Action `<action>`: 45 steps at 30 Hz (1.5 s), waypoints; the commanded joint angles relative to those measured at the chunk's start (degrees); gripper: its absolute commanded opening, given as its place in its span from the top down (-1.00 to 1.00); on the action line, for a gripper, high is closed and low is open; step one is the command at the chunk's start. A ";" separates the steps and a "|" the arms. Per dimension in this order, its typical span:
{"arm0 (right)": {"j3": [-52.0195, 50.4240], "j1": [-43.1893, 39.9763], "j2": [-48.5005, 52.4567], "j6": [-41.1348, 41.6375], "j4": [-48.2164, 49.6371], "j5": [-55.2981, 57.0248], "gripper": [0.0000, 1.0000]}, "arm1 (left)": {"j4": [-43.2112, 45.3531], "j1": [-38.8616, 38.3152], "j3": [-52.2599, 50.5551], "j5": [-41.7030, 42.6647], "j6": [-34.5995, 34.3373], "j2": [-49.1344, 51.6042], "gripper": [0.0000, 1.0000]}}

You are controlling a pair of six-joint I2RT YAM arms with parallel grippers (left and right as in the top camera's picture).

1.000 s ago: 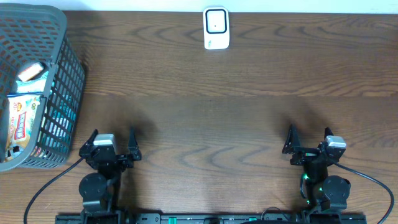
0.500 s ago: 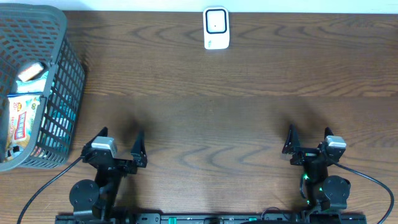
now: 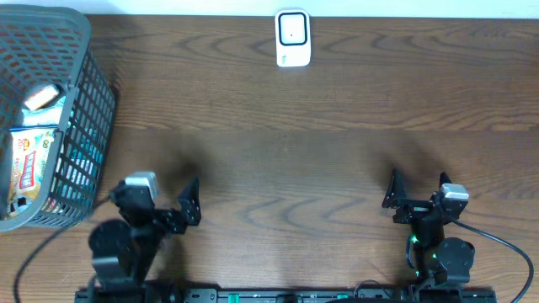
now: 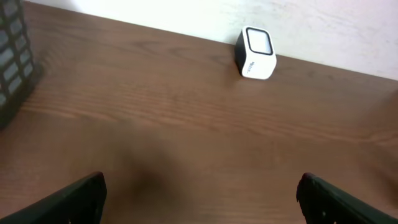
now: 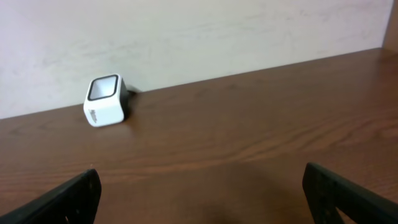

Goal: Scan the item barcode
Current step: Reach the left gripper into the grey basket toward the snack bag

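Packaged items lie in the grey mesh basket point(image 3: 80, 109) at the table's far left: a colourful snack packet point(image 3: 29, 164) and a pale packet point(image 3: 44, 97). The white barcode scanner point(image 3: 292, 38) stands at the back edge, centre; it also shows in the left wrist view as a scanner point(image 4: 256, 52) and in the right wrist view as a scanner point(image 5: 106, 101). My left gripper point(image 3: 158, 199) hovers near the front edge, just right of the basket, open and holding nothing point(image 4: 201, 186). My right gripper point(image 3: 418, 187) rests at the front right, open and holding nothing point(image 5: 200, 177).
A corner of the basket point(image 4: 13, 56) shows at the left wrist view's left edge. A pale wall point(image 5: 199, 31) runs behind the table's back edge. Cables trail from both wrists out to the sides.
The left arm has shifted and turned a little at the front left, its base swinging toward the basket. Right arm unchanged. Both grippers stay open.
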 commanded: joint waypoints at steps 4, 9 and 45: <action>-0.09 0.66 -0.31 -0.42 -0.20 0.48 -0.99 | -5.16 0.22 20.26 0.74 -2.25 17.40 -0.96; -0.09 0.66 -0.31 -0.42 -0.20 0.46 -0.99 | -16.79 0.17 39.26 6.56 1.60 29.09 -0.95; -0.09 0.66 -0.31 -0.42 -0.20 0.48 -0.99 | -18.86 29.49 66.18 -34.29 -45.05 65.79 -0.95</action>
